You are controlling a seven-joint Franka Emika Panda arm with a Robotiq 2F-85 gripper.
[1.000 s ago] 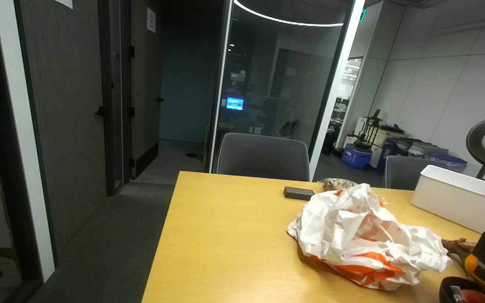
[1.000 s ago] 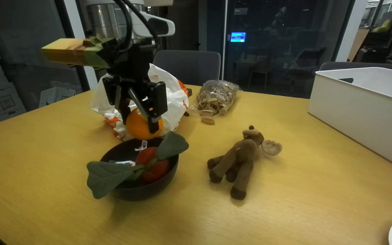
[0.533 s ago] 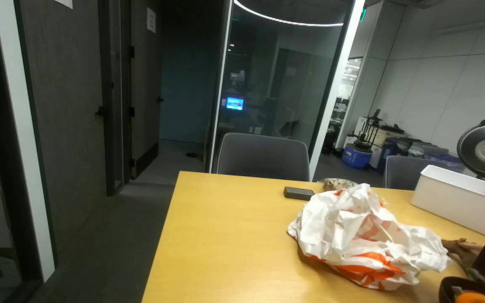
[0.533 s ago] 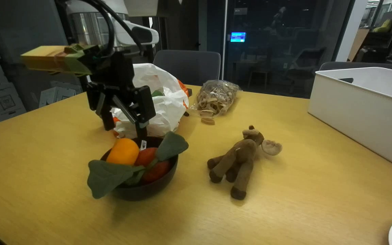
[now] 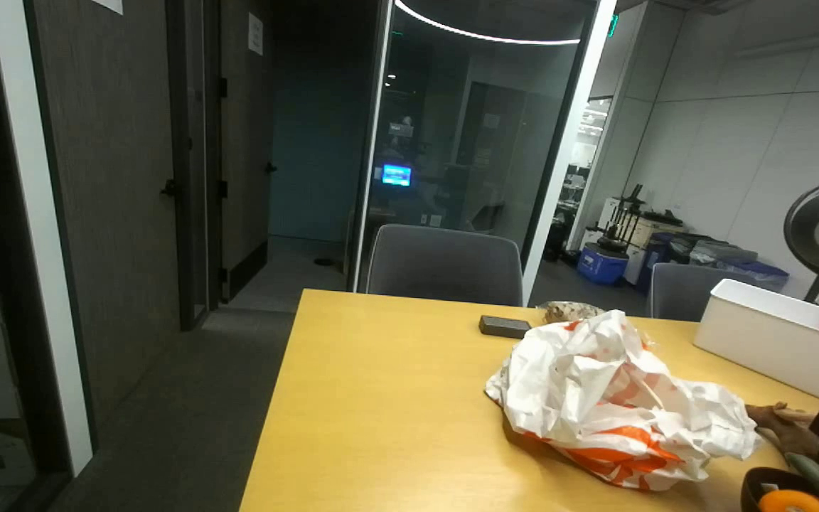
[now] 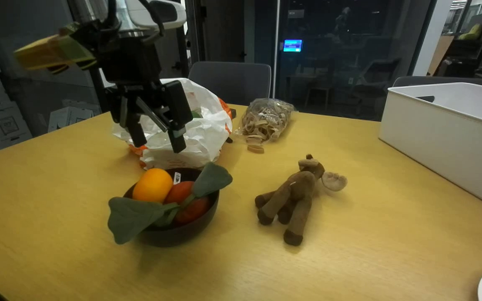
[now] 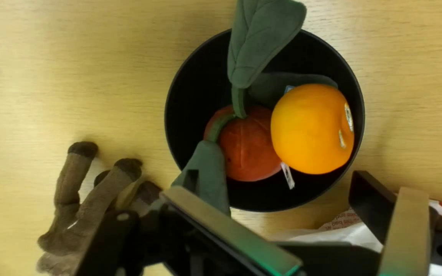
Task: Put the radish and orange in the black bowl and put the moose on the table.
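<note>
Plainly, in an exterior view the end effector [image 6: 159, 144], jaws spread wide and holding nothing, hangs higher than and apart from the orange [image 6: 152, 186], which sits in the bowl [image 6: 176, 238] beside the radish [image 6: 193, 212], while the fuzzy moose [image 6: 294, 190] rests on the counter [image 6: 383, 234]. In an exterior view a crinkled white bag [image 5: 616, 405] with orange-red print lies near the bowl. In the wrist view the smooth, round orange overlaps the seamed cloth radish, whose soft leaves [image 7: 263, 42] reach past the bowl's circular edge.

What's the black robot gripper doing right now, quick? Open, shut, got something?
Black two-fingered gripper: open, holding nothing; the round orange fruit sits in the round black bowl.
</note>
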